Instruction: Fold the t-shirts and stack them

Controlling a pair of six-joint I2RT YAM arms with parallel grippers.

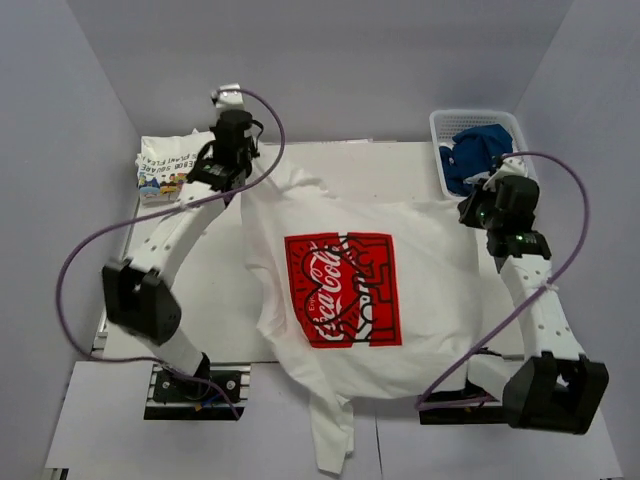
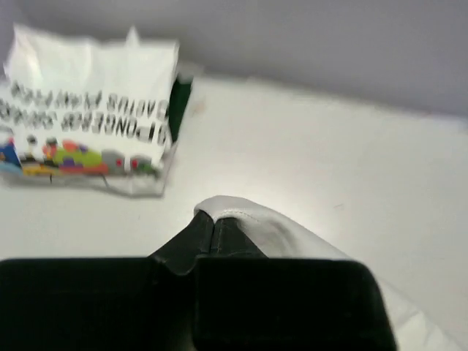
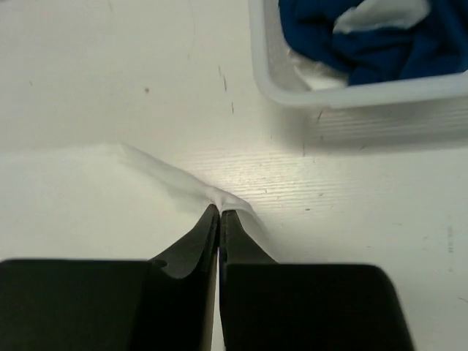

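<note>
Top external shows our left gripper [image 2: 213, 219] and right gripper [image 3: 220, 212] each clamped tight on the white cotton Coca-Cola-print t-shirt [image 1: 430, 290].

**Left wrist view.** We see the cartoon-print t-shirt [image 2: 88, 110] blurred, its lettering upside down but readable and its left side cut by the picture's edge. The body of the left tool [image 2: 212, 223] runs off the near edge. How much of the Coca-Cola t-shirt [image 2: 281, 228] lies between its closed fingers is hidden.

**Right wrist view.** The basket [image 3: 351, 95] and the blue t-shirt [image 3: 365, 44] are cropped at the far and right edges.

**Top view.** The right arm [image 1: 530, 290] covers part of the basket, and the Coca-Cola t-shirt hides much of the counter [image 1: 215, 290].
</note>
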